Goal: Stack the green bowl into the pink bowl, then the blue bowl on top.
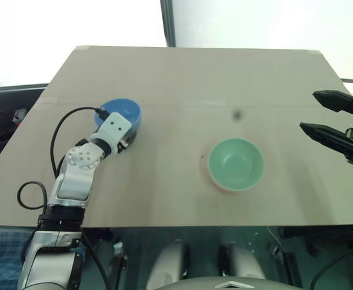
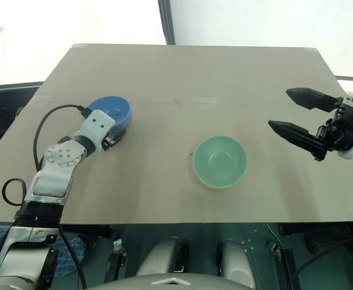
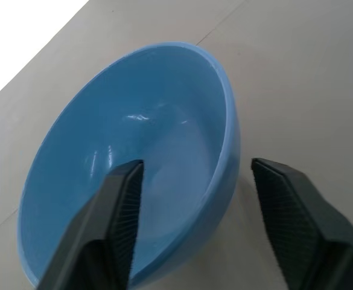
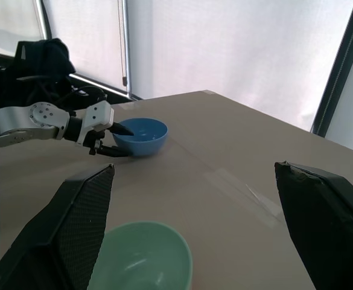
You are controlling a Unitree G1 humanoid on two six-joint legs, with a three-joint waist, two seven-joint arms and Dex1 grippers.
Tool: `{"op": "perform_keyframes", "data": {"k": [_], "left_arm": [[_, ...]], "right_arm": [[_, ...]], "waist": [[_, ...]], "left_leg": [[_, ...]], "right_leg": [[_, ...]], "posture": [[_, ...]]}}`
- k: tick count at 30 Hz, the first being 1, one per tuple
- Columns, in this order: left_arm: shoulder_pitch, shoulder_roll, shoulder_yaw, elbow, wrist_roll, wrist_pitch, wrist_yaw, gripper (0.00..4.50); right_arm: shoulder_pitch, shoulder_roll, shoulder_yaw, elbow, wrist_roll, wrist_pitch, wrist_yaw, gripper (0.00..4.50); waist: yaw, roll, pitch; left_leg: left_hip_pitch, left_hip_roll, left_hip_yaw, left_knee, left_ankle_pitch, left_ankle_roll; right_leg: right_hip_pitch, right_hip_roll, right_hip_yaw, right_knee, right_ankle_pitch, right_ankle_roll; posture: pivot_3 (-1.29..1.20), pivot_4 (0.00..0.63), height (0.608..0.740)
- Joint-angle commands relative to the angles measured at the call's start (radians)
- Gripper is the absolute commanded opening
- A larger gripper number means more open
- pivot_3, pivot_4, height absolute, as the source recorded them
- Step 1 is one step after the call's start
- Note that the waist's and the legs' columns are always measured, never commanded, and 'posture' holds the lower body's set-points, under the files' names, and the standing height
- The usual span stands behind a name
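The left gripper's (image 3: 191, 181) jaws stand apart, straddling the near wall of the blue bowl (image 3: 134, 175): one finger is inside the bowl, the other outside it over the table, and a gap shows between the outer finger and the bowl's wall. Whether the inner finger touches the bowl cannot be told. The right gripper's (image 2: 291, 115) jaws are wide apart and hold nothing; it hangs above the right side of the table, pointing toward the middle.

The blue bowl sits upright on the left part of the table (image 1: 182, 90), with the left gripper reaching into it from the near side. The green bowl (image 1: 236, 163) sits upright to the right of the table's middle, well apart from the blue bowl and nearer the front edge. It is nested in the pink bowl (image 1: 223, 185), of which just a thin pale-pink rim peeks out along the green bowl's near and left edge. The right gripper is off to the right of this pair and not touching it.

A strip of clear tape (image 1: 194, 104) runs across the tabletop between the two bowls' positions, farther back. A black cable (image 1: 58, 136) loops from the left arm's wrist. Behind the table are bright white window blinds (image 4: 224, 48).
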Motion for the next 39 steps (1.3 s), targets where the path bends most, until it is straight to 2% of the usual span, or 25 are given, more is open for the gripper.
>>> {"op": "perform_keyframes", "data": {"k": [1, 4, 9, 13, 15, 19, 28, 33, 39], "left_arm": [[-0.017, 0.018, 0.012, 0.001, -0.001, -0.003, -0.003, 1.32], [-0.024, 0.017, 0.008, 0.015, 0.003, -0.010, -0.005, 0.09], [-0.052, 0.005, 0.004, 0.040, -0.010, -0.039, -0.017, 0.09], [-0.119, -0.035, -0.023, 0.047, -0.084, -0.131, -0.121, 0.09], [-0.157, -0.056, -0.060, 0.036, -0.125, -0.208, -0.216, 0.09], [-0.176, -0.077, -0.172, -0.082, -0.260, -0.329, -0.512, 0.09], [-0.198, -0.084, -0.353, -0.189, -0.390, -0.508, -0.917, 0.09], [-0.223, -0.089, -0.389, -0.141, -0.368, -0.627, -1.012, 0.09], [-0.302, -0.156, -0.413, 0.011, -0.288, -0.818, -1.004, 0.09]], "right_arm": [[0.004, -0.013, -0.020, -0.018, 0.012, -0.021, -0.003, 4.50], [0.011, -0.013, -0.023, -0.022, 0.012, -0.024, -0.006, 4.50], [0.017, -0.018, -0.033, -0.021, 0.014, -0.029, -0.006, 4.50], [0.017, -0.022, -0.035, -0.017, 0.015, -0.032, -0.005, 4.50], [0.015, -0.022, -0.032, -0.016, 0.015, -0.034, -0.006, 4.50], [0.019, -0.018, -0.032, -0.024, 0.018, -0.036, -0.007, 4.50], [0.075, -0.012, -0.059, -0.070, 0.019, -0.039, -0.030, 4.50], [0.106, -0.011, -0.080, -0.096, 0.031, -0.037, -0.050, 4.50], [0.136, -0.010, -0.096, -0.118, 0.042, -0.039, -0.072, 4.50]], "waist": [[0.000, 0.000, 0.000], [0.000, 0.000, 0.000], [0.001, 0.000, 0.000], [0.004, 0.000, 0.000], [0.006, 0.000, 0.000], [0.005, 0.000, 0.000], [-0.002, 0.000, -0.001], [-0.001, 0.000, -0.001], [0.000, 0.000, 0.000]], "left_leg": [[0.000, 0.000, 0.000, 0.000, 0.000, 0.000], [0.000, 0.000, 0.000, 0.000, 0.000, 0.000], [0.000, 0.000, 0.000, 0.000, 0.000, 0.000], [0.000, 0.000, 0.000, 0.000, 0.000, 0.000], [0.000, 0.000, 0.000, 0.001, 0.000, 0.000], [0.000, 0.000, 0.000, 0.001, 0.000, 0.000], [0.001, 0.001, 0.001, 0.001, 0.001, -0.001], [0.003, 0.001, 0.001, 0.004, -0.001, 0.002], [0.003, 0.000, 0.001, 0.005, -0.001, 0.003]], "right_leg": [[0.000, 0.000, 0.000, 0.000, 0.000, 0.000], [0.000, 0.000, 0.000, 0.000, 0.000, 0.000], [0.000, 0.000, 0.000, 0.000, 0.000, 0.000], [0.000, 0.000, 0.000, 0.000, 0.000, 0.000], [0.000, 0.000, 0.000, 0.000, 0.000, 0.000], [0.000, 0.000, 0.000, 0.000, 0.000, 0.000], [0.001, 0.002, 0.001, 0.002, 0.000, 0.000], [0.003, 0.002, 0.001, 0.003, 0.000, 0.000], [0.004, 0.003, 0.000, 0.003, 0.000, 0.000]], "posture": [[0.00, 0.150, 0.740], [0.00, 0.150, 0.740], [0.00, 0.150, 0.740], [0.00, 0.150, 0.740], [0.00, 0.150, 0.740], [0.00, 0.150, 0.740], [0.00, 0.150, 0.740], [0.00, 0.150, 0.740], [0.00, 0.150, 0.740]]}}
